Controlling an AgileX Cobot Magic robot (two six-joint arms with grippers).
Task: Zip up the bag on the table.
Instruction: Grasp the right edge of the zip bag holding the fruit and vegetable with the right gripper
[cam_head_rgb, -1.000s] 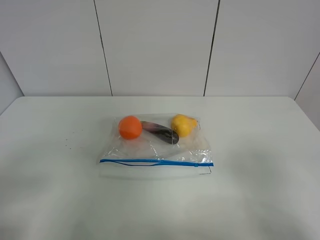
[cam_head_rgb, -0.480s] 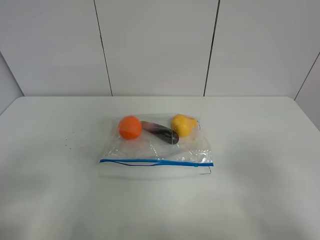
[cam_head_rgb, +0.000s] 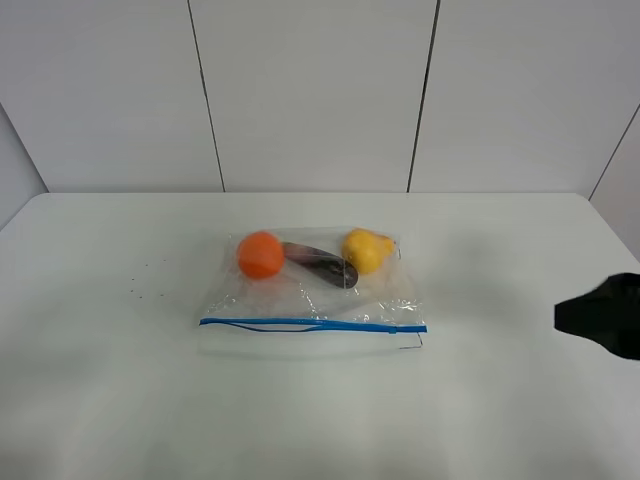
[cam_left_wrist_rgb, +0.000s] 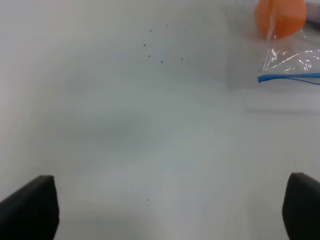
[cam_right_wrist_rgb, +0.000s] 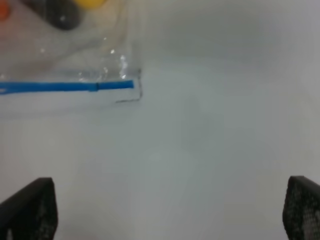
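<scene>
Over the right edge of the table (cam_head_rgb: 100, 400), the right arm (cam_head_rgb: 603, 315) appears.
Left gripper (cam_left_wrist_rgb: 170, 200) and right gripper (cam_right_wrist_rgb: 170, 200) gape wide; bag (cam_head_rgb: 310, 290) untouched.

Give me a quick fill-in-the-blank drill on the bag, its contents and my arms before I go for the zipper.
The bag lies on the table with its ___ zipper strip along the near edge.
It holds ___ fruits: an orange one, a purple one, a yellow one.
Both pairs of jaws stand ___, holding nothing.
In the high view only the ___ arm shows.
Missing words: blue; three; open; right.
</scene>
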